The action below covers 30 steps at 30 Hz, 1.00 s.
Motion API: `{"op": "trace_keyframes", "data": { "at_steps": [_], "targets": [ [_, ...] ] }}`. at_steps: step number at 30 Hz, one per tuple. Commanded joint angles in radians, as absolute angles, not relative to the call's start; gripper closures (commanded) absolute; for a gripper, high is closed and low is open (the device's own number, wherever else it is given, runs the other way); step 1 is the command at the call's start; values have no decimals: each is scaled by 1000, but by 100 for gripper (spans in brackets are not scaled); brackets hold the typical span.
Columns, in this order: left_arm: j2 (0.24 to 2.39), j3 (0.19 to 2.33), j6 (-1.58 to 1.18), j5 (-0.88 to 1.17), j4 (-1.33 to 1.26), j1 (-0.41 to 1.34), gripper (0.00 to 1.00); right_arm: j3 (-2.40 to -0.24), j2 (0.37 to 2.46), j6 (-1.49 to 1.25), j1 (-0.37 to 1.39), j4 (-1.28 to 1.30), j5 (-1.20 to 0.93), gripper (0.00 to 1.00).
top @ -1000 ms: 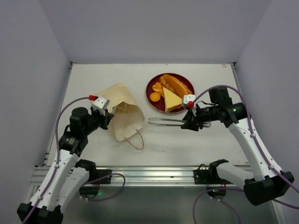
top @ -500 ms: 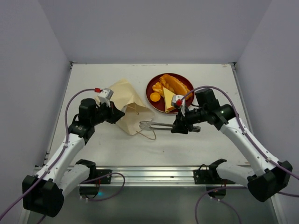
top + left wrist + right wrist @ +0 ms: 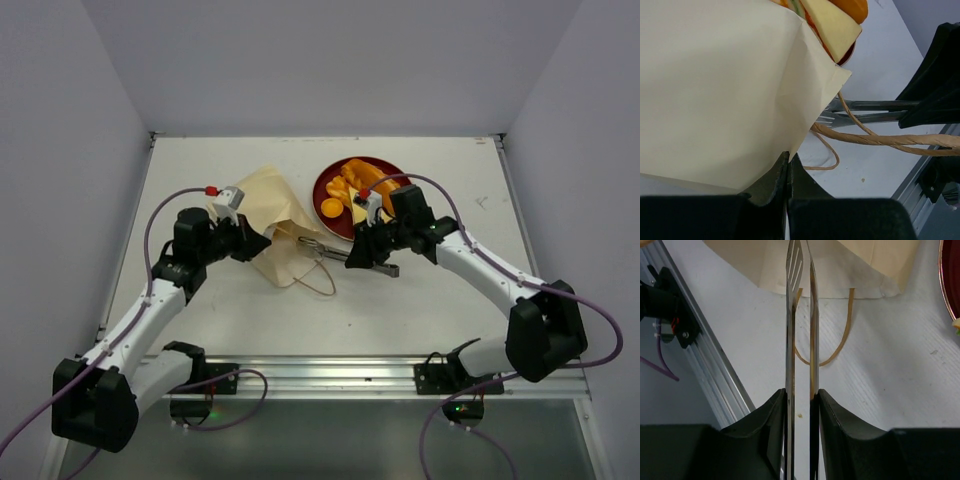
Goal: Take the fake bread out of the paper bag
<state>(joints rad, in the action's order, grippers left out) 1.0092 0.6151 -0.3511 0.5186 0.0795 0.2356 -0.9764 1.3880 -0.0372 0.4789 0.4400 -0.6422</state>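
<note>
The cream paper bag (image 3: 268, 212) lies left of centre, mouth toward the right, a cord handle (image 3: 318, 285) trailing on the table. My left gripper (image 3: 258, 241) is shut on the bag's paper edge (image 3: 715, 90); its jaws pinch a fold of it (image 3: 788, 158). My right gripper (image 3: 358, 255) is shut on metal tongs (image 3: 791, 300), whose tips (image 3: 306, 243) sit at the bag's mouth. Fake bread lies on the red plate (image 3: 320, 190): a long orange roll (image 3: 372, 180), a small round orange piece (image 3: 331, 208) and a pale yellow sandwich slice (image 3: 832, 27). The bag's inside is hidden.
The plate stands right behind the bag and the right wrist. An aluminium rail (image 3: 330, 375) runs along the near table edge, also close on the left in the right wrist view (image 3: 690, 340). Grey walls close in the table on three sides.
My right gripper has carried the tongs leftward, from below the plate to the bag's mouth. My left gripper has moved down and right with the bag's edge, shifting the bag.
</note>
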Motion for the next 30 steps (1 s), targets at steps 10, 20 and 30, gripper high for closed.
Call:
{"op": "trace_keyframes", "data": {
  "at_steps": [10, 20, 30],
  "targets": [
    [893, 578, -590, 445, -116, 227, 100, -884, 1434, -520, 517, 45, -621, 58],
    [818, 453, -739, 359, -244, 227, 100, -865, 1459, -684, 517, -11, -591, 53],
    [836, 353, -848, 301, -393, 267, 100, -905, 1464, -737, 526, -3, -623, 52]
  ]
}}
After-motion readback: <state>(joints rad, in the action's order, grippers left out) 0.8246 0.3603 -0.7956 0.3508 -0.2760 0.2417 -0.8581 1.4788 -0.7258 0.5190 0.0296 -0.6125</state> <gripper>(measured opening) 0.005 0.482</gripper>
